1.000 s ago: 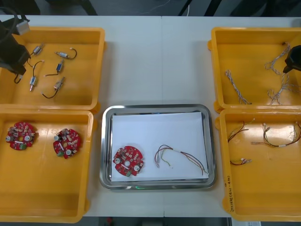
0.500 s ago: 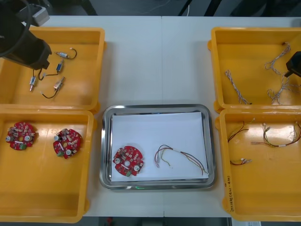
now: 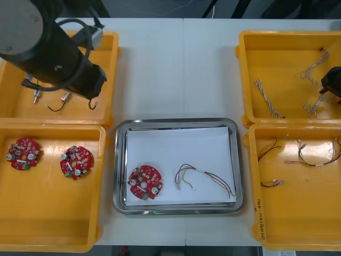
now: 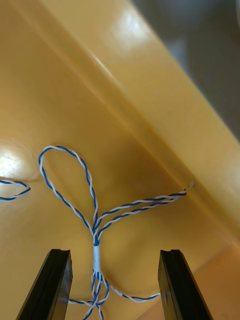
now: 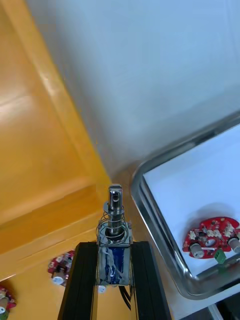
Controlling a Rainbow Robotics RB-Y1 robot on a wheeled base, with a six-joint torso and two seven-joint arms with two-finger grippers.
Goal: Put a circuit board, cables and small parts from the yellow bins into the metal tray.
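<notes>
Near left bin (image 3: pixel 53 224): two loose circuit boards (image 3: pixel 23 153), lying flat and apart.

Metal tray (image 3: pixel 120 160), mid surface (image 3: pixel 181 64), white inside. One tray board (image 3: pixel 145 183) sits in its near left corner, with a thin cable (image 3: pixel 205 177) beside it, not touching.

Near right bin (image 3: pixel 256 213): several loose cables (image 3: pixel 314 157).

Left fingers (image 5: pixel 85 280): clamped on a small metal part (image 5: pixel 114 215), which is held lengthwise and pokes out past the tips. They hang over the near right corner of the far left bin (image 3: pixel 16 106), close to the tray's far left corner. Other small metal parts (image 3: pixel 65 97) lie in that bin.

Right fingers (image 4: pixel 172 285): spread wide, holding nothing, low over the right side of the far right bin (image 3: pixel 282 53). A twisted blue and white cable (image 4: pixel 95 220) lies on the bin floor between them.
</notes>
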